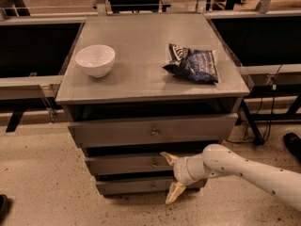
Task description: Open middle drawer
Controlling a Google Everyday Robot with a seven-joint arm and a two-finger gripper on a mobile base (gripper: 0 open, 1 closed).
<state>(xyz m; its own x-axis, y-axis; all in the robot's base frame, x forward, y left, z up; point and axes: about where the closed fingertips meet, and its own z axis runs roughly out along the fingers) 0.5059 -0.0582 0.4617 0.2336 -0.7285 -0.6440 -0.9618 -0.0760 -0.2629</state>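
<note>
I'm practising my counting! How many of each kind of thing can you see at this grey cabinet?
Drawers: 3 (top drawer, middle drawer, bottom drawer)
White bowl: 1
Blue snack bag: 1
Gripper: 1, open, before the two lower drawers
Total: 6

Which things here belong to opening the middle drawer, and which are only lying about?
Job: middle drawer; knob; gripper, open, just right of the knob.
Lying about: bowl; chip bag.
</note>
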